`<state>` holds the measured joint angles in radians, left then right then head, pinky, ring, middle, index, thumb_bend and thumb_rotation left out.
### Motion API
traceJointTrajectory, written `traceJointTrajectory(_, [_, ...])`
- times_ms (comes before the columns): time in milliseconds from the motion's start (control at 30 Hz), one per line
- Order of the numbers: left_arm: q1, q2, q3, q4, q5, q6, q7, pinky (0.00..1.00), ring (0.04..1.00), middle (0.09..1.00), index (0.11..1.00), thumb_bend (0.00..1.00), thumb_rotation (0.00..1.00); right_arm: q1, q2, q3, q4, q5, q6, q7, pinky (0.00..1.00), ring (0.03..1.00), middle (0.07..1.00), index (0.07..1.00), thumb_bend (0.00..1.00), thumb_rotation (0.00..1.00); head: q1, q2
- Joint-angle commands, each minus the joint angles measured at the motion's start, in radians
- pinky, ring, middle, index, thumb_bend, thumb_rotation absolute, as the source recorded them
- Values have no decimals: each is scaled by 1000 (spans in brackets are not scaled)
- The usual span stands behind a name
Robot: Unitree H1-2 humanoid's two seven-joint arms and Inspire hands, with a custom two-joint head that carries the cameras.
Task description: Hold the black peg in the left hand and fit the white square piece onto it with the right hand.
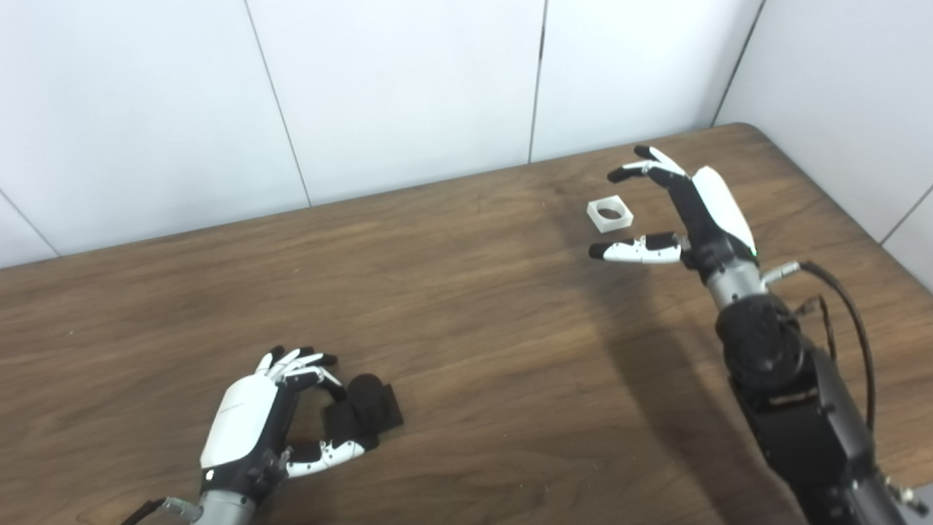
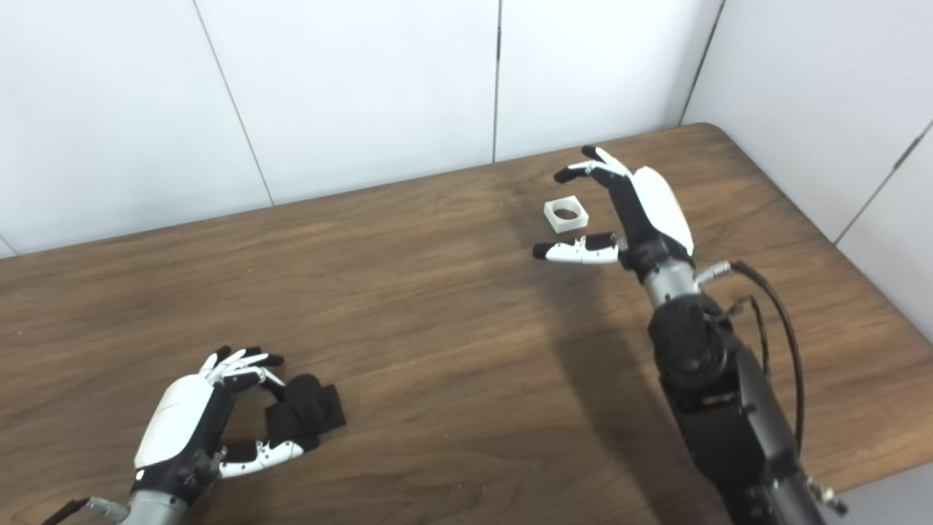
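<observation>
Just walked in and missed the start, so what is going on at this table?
The robot is setting up to join two parts. Its left hand is cupped around the black peg on the wooden table, apparently not lifted yet. Its right hand is open beside the white square piece, fingers and thumb either side, not gripping. Nothing is fitted together yet.

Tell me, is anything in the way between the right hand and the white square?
No, nothing is. The white square lies on bare table, in the open gap between the right hand's spread fingers and thumb, not yet touched.
</observation>
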<state>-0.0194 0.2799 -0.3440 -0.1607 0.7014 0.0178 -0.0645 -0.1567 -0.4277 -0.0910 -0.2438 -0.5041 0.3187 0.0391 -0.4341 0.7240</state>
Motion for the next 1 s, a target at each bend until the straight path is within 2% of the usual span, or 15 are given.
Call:
traceJointTrajectory(0, [18, 18, -17, 10, 8, -1, -46, 1000, 884, 786, 485, 521, 48, -70, -56, 5, 14, -23, 7, 22, 938, 983, 945, 690, 804, 191, -20, -2])
traceJointTrajectory(133, [19, 20, -16, 11, 3, -6, -45, 1000, 882, 787, 485, 521, 47, -122, -115, 38, 78, -43, 8, 67, 973, 1000, 960, 698, 803, 182, -35, -5])
traceJointTrajectory(267, [20, 20, -17, 15, 9, -4, -43, 1000, 875, 784, 485, 521, 47, -199, -164, 91, 179, -64, 42, 128, 1000, 1000, 967, 708, 818, 198, -44, -7])
traceJointTrajectory(633, [28, 23, -3, 23, -5, -24, -35, 1000, 865, 774, 484, 521, 46, -380, -219, 207, 399, -104, 71, 206, 1000, 1000, 967, 724, 837, 199, -49, -10])
traceJointTrajectory(800, [30, 28, -2, 15, -7, -24, -45, 1000, 866, 776, 484, 520, 46, -448, -244, 270, 470, -147, 75, 242, 1000, 1000, 960, 721, 836, 164, -50, -10])
traceJointTrajectory(967, [31, 28, 0, 19, -15, -27, -44, 1000, 867, 777, 484, 520, 46, -494, -263, 325, 514, -191, 63, 269, 1000, 1000, 948, 718, 846, 170, -52, -11])
